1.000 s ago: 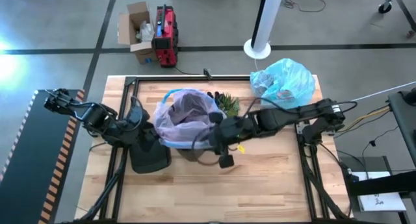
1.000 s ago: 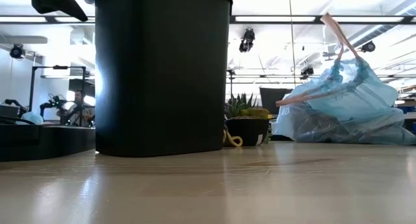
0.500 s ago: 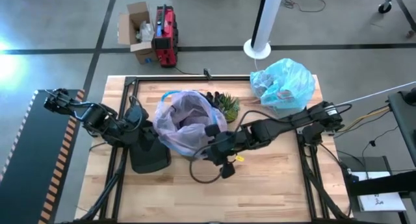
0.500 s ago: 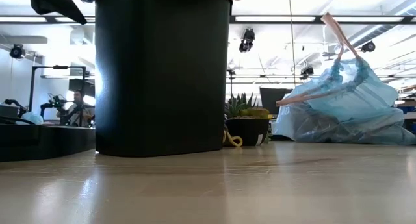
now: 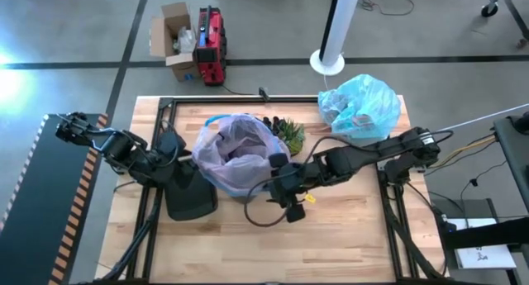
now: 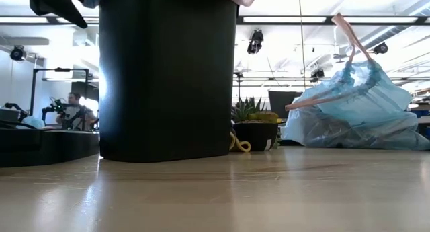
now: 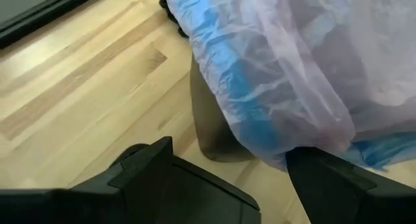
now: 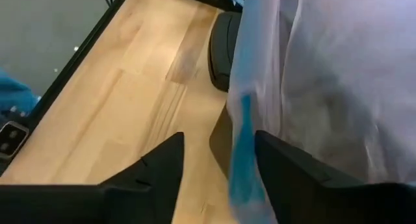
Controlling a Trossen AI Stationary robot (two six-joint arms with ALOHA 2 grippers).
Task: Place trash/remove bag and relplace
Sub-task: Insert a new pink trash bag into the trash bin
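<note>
Bin lined with a lilac bag; both grippers at its rim.

High view: left gripper [image 5: 175, 153] at the bin's [image 6: 168, 77] left side, right gripper [image 5: 277, 182] at its near right; tied blue-teal bag [image 5: 361, 106] at the bench's [image 5: 347, 235] far right.
Low view: bin left, plant [image 6: 254, 121] middle, blue-teal bag right.
Wrist views: left fingers [image 7: 156, 178] apart, straddling the lilac bag [image 7: 292, 62]; right fingers [image 8: 162, 165] apart, blue drawstring between.
</note>
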